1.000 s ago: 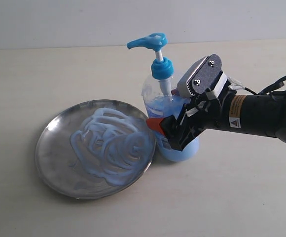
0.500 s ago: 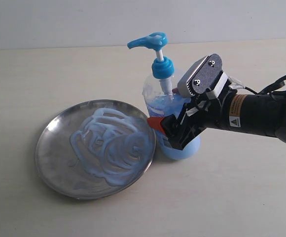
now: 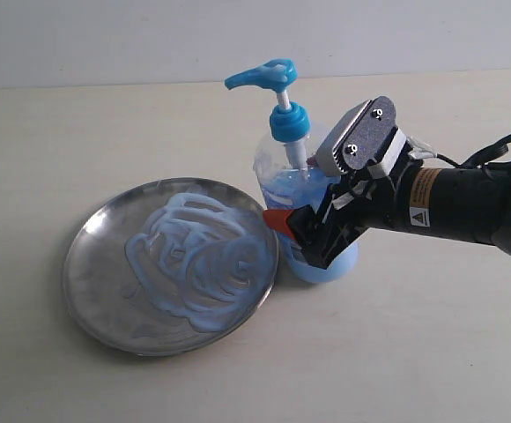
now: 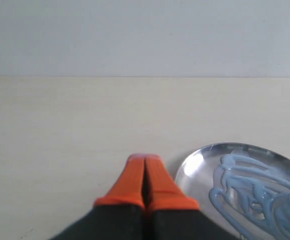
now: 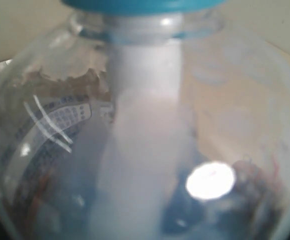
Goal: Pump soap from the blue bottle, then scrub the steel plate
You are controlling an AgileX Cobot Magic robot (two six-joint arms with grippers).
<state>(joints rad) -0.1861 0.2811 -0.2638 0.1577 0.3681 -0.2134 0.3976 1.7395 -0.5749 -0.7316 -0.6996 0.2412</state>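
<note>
The blue bottle [image 3: 284, 176] stands upright just right of the steel plate [image 3: 97, 264], its blue pump head [image 3: 264, 75] raised and its spout over the plate. My right gripper [image 3: 305, 227] straddles the bottle's lower body, shut on it; one orange fingertip [image 3: 277, 220] shows on the near side and the other is hidden behind the bottle. The right wrist view is filled by the bottle [image 5: 145, 150], very close. Pale blue soap [image 3: 203, 256] lies in swirls across the plate. In the left wrist view my left gripper [image 4: 145, 162] is shut and empty, well above the table, to one side of the plate [image 4: 195, 170] with its soap [image 4: 250, 195].
The bottle nearly touches the plate's right rim. Pale tabletop [image 3: 414, 352] lies all around, with a plain wall [image 3: 106, 35] behind. The right arm [image 3: 467, 207] reaches in from the right edge.
The bottle's pump head has shifted very slightly left. The right gripper and the plate stay where they were.
</note>
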